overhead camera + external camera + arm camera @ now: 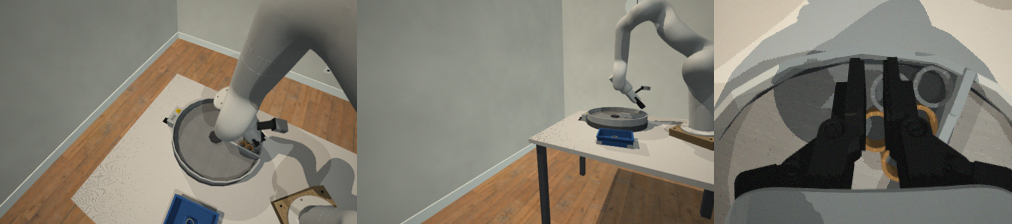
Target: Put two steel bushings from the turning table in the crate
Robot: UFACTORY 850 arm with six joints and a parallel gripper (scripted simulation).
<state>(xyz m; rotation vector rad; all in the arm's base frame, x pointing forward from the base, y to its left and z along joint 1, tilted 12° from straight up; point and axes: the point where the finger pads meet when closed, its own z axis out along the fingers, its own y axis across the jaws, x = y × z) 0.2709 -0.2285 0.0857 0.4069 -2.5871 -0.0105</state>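
The grey turning table [212, 146] holds brass bushings [874, 129] and two steel bushings [930, 84] bunched against a grey guide bar [956, 106] at its right rim. The top view shows only the brass ones [247, 145] under my arm. My gripper [874, 78] hangs just above this cluster, with its fingers a narrow gap apart and nothing between them. In the exterior view it [639, 104] is a little above the table's [617, 117] right rim. The blue crate [191, 212] in front holds one steel bushing [190, 221].
A dark hub [215, 137] sits at the turning table's middle. A small grey box with a yellow label [174, 116] is fixed at its far left rim. My arm's wooden base plate [300, 205] is at the right. The crate also shows in the exterior view [615, 137].
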